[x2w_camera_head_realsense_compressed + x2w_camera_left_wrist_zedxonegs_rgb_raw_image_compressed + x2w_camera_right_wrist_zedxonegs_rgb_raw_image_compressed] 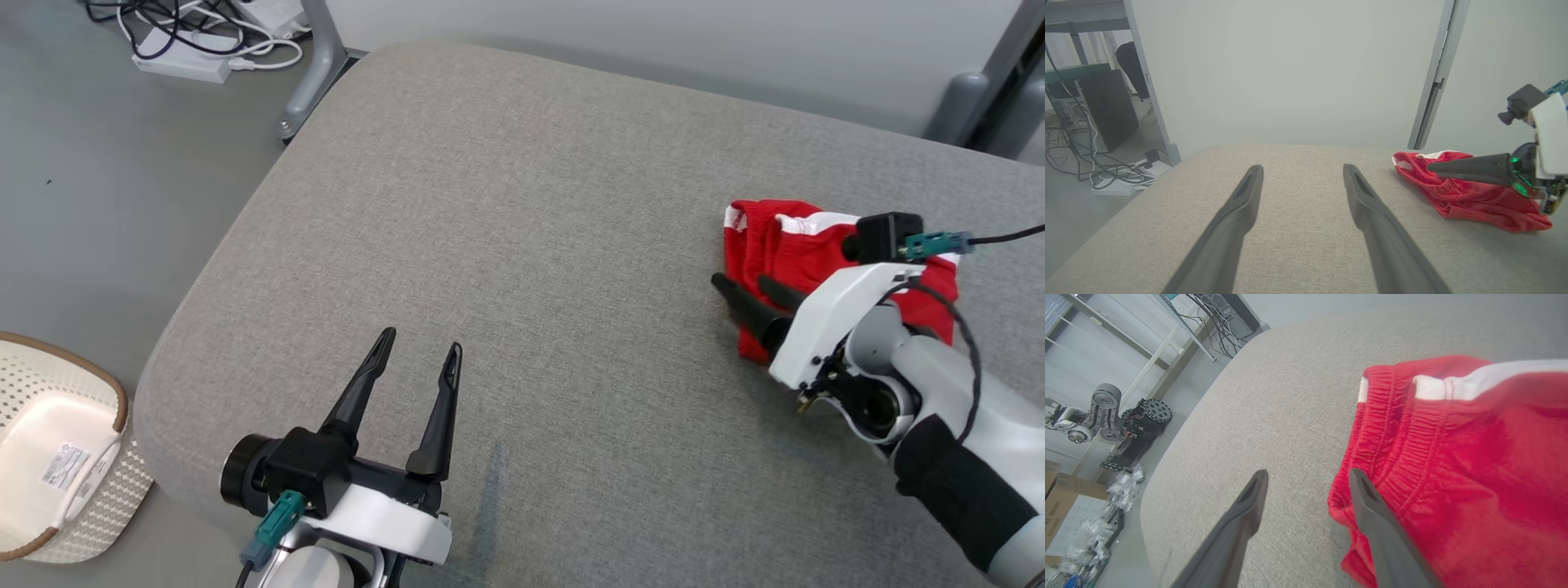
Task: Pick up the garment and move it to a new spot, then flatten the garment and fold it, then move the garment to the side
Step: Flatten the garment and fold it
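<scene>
Right jaws spread astride garment (767, 245) edge, open cushion (490, 204) leftward

White basket (114, 505) beside grey cushion (490, 204); cables (196, 28) on floor (98, 204).

grey fabric pad (490, 204) over grey floor (98, 204); cables (196, 28) off its far left corner, basket (114, 490) off its near left corner, pale wall (1290, 73) behind.

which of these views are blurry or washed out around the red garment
head view: sharp, evenly lit, red garment crisp; left wrist view: hazy, pale wall washed out; right wrist view: garment smeared toward the frame's right edge, waistband by the right claw sharper
</scene>
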Motion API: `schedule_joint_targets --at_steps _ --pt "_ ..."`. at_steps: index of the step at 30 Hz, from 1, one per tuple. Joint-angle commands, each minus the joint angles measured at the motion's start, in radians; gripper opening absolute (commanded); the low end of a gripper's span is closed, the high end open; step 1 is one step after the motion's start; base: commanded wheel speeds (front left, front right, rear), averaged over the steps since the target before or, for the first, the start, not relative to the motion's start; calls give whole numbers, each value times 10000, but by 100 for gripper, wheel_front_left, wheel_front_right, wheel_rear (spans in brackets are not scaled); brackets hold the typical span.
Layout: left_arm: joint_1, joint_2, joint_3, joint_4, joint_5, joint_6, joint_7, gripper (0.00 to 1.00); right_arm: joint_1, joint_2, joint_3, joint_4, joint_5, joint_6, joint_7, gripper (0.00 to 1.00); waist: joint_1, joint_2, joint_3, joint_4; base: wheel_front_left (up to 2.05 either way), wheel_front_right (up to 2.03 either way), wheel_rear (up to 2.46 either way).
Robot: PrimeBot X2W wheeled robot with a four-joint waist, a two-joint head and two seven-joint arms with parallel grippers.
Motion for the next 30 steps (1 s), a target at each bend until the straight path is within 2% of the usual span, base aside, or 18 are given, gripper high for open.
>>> schedule_joint_targets --at_steps 1,6,11,16,20,24,30 --pt "6 31 58 11 71 -21 -33 100 91 16 73 5 -20 -5 -52 100 0 0 -58 -69 0 0 0" --pt "37 31 199 -31 154 -85 -33 100 -214 116 320 -361 -150 -5 -360 100 0 0 -288 -472 0 0 0" --pt "11 29 410 -152 235 -113 -33 100 -628 -229 534 -1019 -669 -5 -1081 100 0 0 -621 -1121 0 0 0" --pt "90 34 712 -378 73 -139 -33 100 -975 -859 738 -1441 -1930 -5 -2331 100 0 0 -997 -1868 0 0 0" --pt "132 34 956 -493 53 -121 -33 100 -1075 -1413 657 -1358 -3512 -5 -3046 100 0 0 -1198 -2374 0 0 0" --pt "156 35 1156 -594 16 -104 -33 100 -486 -1630 -358 -1393 -4767 -5 -3272 100 0 0 -1317 -2763 0 0 0" --pt "303 32 1351 -768 -10 -15 -33 100 1406 -1320 -3476 -2663 -7076 -5 -3263 100 0 0 -1413 -3206 0 0 0"
